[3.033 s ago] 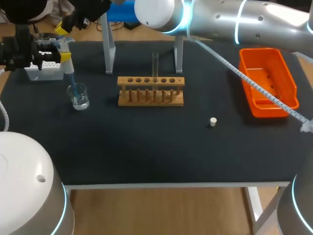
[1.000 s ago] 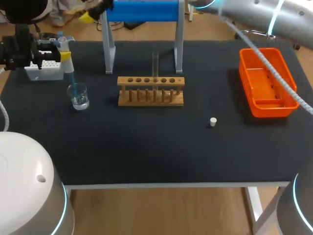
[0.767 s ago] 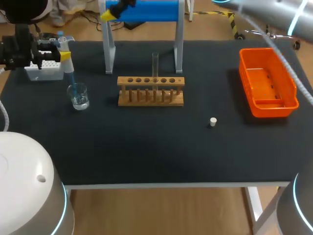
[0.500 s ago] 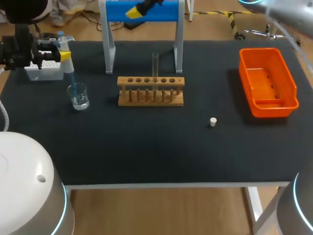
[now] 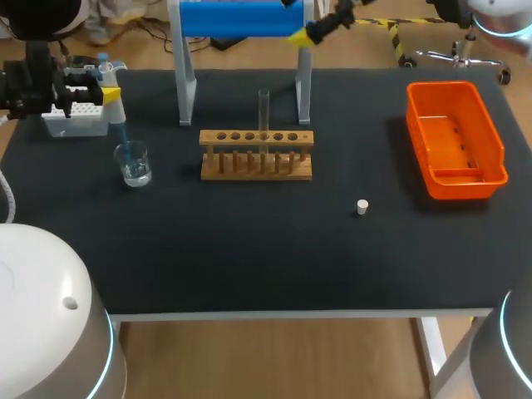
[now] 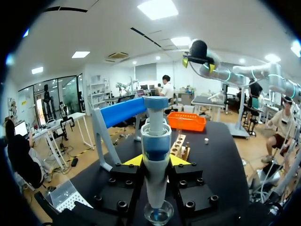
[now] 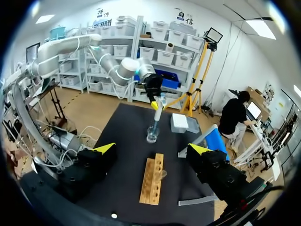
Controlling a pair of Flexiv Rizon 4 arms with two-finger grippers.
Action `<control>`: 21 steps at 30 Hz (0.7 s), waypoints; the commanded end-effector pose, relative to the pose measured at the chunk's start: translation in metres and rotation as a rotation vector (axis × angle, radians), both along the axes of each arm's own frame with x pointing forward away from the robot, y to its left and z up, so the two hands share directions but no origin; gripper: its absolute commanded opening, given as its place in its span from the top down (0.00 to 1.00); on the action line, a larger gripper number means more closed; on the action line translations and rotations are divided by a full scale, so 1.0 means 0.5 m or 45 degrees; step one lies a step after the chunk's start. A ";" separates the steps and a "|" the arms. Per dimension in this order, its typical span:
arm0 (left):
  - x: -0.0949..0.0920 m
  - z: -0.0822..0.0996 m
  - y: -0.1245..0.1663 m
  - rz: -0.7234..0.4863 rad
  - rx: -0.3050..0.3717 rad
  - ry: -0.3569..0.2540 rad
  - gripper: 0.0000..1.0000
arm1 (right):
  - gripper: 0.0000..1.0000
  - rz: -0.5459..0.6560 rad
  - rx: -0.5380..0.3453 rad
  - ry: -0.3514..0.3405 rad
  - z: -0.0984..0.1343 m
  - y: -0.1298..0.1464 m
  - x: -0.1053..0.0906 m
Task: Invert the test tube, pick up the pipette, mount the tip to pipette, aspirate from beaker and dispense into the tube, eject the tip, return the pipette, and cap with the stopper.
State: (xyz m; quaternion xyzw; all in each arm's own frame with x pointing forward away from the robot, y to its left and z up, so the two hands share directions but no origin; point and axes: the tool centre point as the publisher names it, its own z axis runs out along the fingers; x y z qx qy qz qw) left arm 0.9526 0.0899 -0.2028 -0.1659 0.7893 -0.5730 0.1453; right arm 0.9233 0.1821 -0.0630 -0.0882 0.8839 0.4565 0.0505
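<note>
My left gripper (image 5: pixel 98 86) is shut on the blue and white pipette (image 5: pixel 113 101) at the table's back left. The pipette's tip dips into the glass beaker (image 5: pixel 133 162). In the left wrist view the pipette (image 6: pixel 155 155) stands between the yellow fingertips (image 6: pixel 134 161), with the beaker (image 6: pixel 158 214) right under it. A clear test tube (image 5: pixel 263 110) stands upright in the wooden rack (image 5: pixel 256 155). The white stopper (image 5: pixel 362 207) lies alone on the mat. My right gripper (image 5: pixel 320 27) hangs open high above the back edge, by the stand, with nothing between its fingers (image 7: pixel 104 149).
A blue pipette stand (image 5: pixel 241 17) on two grey legs stands behind the rack. A white tip box (image 5: pixel 75 116) sits at the back left beside the beaker. At the right edge of the table stands an orange tray (image 5: pixel 453 141).
My right arm has swung from the back left across to the right, above the blue stand. The left arm, pipette and beaker have kept still.
</note>
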 end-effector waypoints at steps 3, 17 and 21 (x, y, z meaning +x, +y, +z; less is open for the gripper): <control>-0.001 0.002 -0.001 0.003 0.003 0.001 1.00 | 0.00 -0.036 0.076 -0.017 -0.054 -0.040 -0.019; -0.001 0.002 -0.001 0.003 0.003 0.001 1.00 | 0.00 -0.128 0.171 0.024 -0.186 -0.039 -0.012; -0.001 0.002 -0.001 0.003 0.003 0.001 1.00 | 0.00 -0.141 0.188 0.031 -0.216 -0.039 -0.002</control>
